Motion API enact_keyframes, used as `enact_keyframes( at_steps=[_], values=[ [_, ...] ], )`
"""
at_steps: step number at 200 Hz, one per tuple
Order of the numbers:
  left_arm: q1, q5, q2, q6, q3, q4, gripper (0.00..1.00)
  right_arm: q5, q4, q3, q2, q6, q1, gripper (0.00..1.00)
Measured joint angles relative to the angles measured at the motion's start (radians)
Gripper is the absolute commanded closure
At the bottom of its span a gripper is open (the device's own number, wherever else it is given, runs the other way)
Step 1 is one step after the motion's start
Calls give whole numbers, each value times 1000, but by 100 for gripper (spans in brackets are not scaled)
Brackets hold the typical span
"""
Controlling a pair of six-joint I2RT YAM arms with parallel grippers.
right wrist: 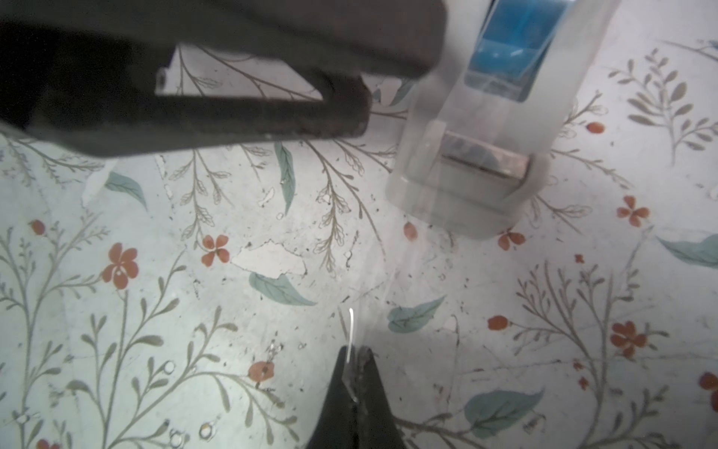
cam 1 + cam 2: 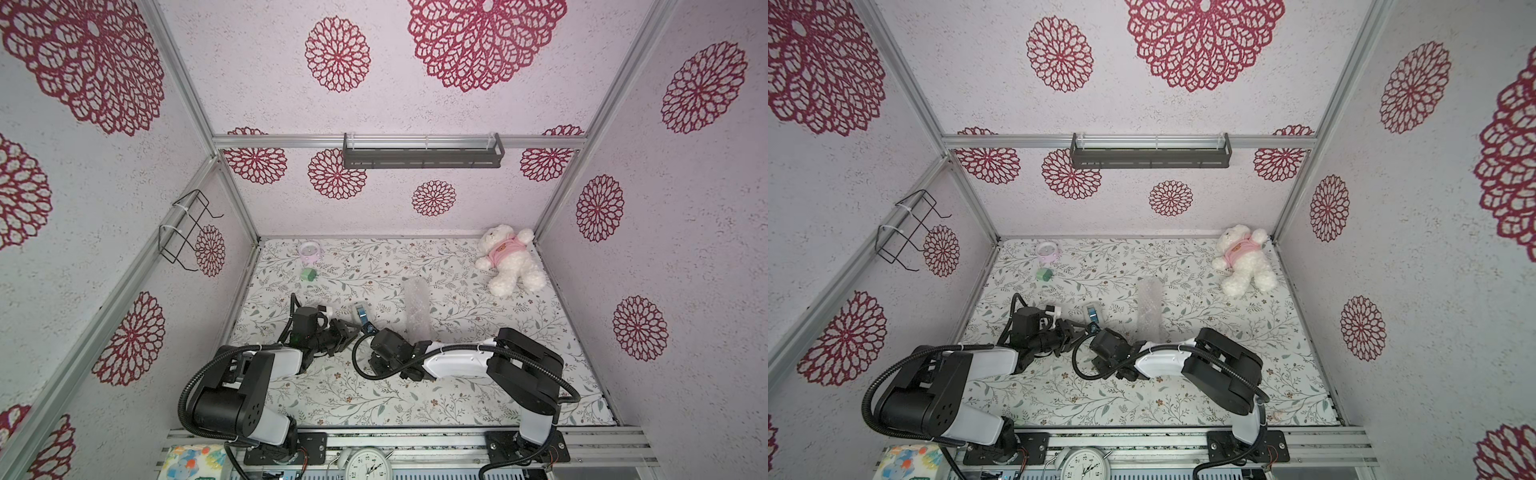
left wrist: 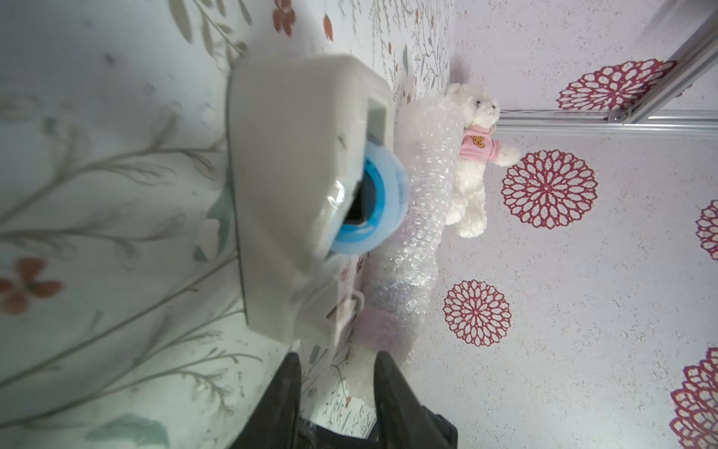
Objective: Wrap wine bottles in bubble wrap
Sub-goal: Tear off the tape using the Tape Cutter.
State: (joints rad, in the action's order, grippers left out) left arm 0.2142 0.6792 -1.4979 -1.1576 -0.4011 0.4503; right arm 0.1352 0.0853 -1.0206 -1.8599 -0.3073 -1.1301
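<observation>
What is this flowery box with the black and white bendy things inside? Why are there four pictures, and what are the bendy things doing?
Those bendy things are two robot arms, a left arm and a right arm. Each ends in a pincher called a gripper. Two pictures look down from above, side by side like two eyes. The other two come from little cameras on the arms' wrists, looking up close. On the flowery table lie a roll of bubble wrap, a teddy bear and a tape dispenser with a blue roll. The left gripper is open and holds nothing. The right gripper is shut, pinching what looks like a strip of clear tape running from the dispenser.
</observation>
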Motion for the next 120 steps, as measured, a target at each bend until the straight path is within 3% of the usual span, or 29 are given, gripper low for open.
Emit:
enact_keyframes(
  at_steps=[90, 120],
  values=[
    [90, -63, -56, -81, 22, 42, 70, -10, 35, 26, 16, -8, 2, 100],
    [99, -68, -100, -99, 22, 85, 79, -8, 42, 34, 37, -8, 2, 100]
  ],
)
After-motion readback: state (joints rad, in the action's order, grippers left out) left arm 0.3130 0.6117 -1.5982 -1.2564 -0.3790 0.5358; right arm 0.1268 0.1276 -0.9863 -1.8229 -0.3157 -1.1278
